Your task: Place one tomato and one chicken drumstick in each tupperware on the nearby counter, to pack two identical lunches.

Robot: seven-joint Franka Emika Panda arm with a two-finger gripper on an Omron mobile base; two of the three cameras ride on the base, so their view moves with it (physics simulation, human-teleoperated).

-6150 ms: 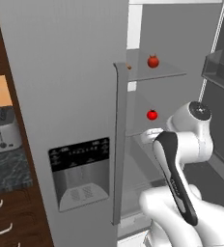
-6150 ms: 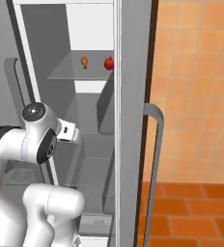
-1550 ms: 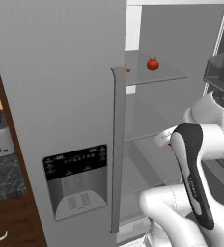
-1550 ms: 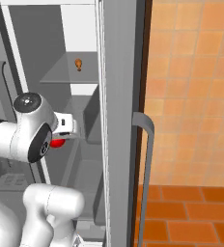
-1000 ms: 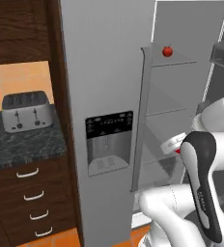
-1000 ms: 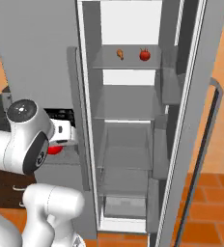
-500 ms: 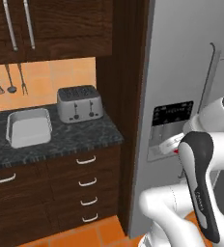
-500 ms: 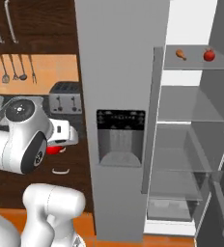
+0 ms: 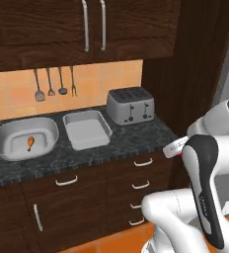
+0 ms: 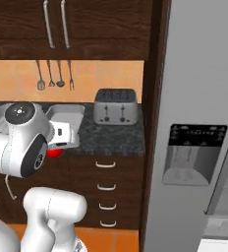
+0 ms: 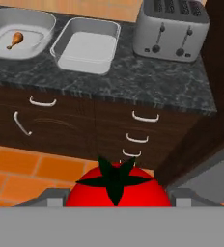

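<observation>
We are grasping the tomato [image 11: 115, 185] in the gripper [image 11: 116, 195]; both tupperware containers [image 11: 87, 46] are sitting well ahead.

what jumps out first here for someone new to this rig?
The red tomato, close up in the hand in the hand view. Beyond it, on the counter, an oval tupperware holds one chicken drumstick, the rectangular tupperware beside it sits empty, and a silver toaster stands at the right.

A silver four-slot toaster [image 9: 130, 105] stands against the orange tiled wall [image 9: 18, 94]. Left of the toaster, four utensils [image 9: 54, 84] hang on that wall. Right of it stands a grey fridge [image 10: 199, 123]; above it, dark cupboards [image 9: 87, 27].
</observation>
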